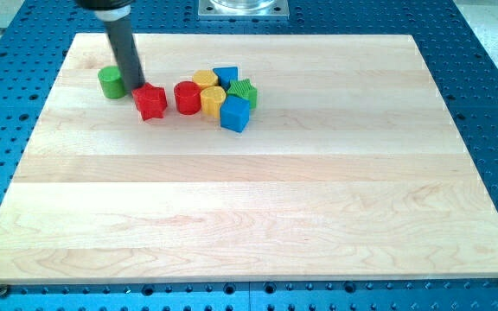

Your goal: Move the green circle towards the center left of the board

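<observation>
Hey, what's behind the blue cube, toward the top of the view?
Behind the blue cube sit a yellow block, a green block and another blue block. Their lower parts are covered.

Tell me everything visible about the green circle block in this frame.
The green circle block is a short, bright green cylinder that looks painted, standing upright with its round face up. It sits on the pale wooden board near the view's top-left corner. My tip is just to its right, close, though contact is unclear.
</observation>
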{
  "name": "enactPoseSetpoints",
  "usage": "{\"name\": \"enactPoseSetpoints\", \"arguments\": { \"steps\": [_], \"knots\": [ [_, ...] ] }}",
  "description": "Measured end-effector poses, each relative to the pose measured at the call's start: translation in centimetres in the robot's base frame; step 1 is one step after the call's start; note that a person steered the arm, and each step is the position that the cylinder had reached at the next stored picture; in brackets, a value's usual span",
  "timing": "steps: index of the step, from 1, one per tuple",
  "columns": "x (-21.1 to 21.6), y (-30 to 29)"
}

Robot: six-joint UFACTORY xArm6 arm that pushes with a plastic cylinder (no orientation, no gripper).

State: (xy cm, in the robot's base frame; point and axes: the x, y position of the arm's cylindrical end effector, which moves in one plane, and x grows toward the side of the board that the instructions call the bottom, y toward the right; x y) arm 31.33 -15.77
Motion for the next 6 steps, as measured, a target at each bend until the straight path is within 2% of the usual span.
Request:
{"name": "enactPoseSetpoints", "arguments": {
  "steps": [1, 2, 3, 4, 6],
  "knots": [
    [-2.0, -0.9],
    [0.7, -6.7],
    [6.6, -9.6],
    [5.8, -8.6],
    [1.5, -3.2]
  ]
}}
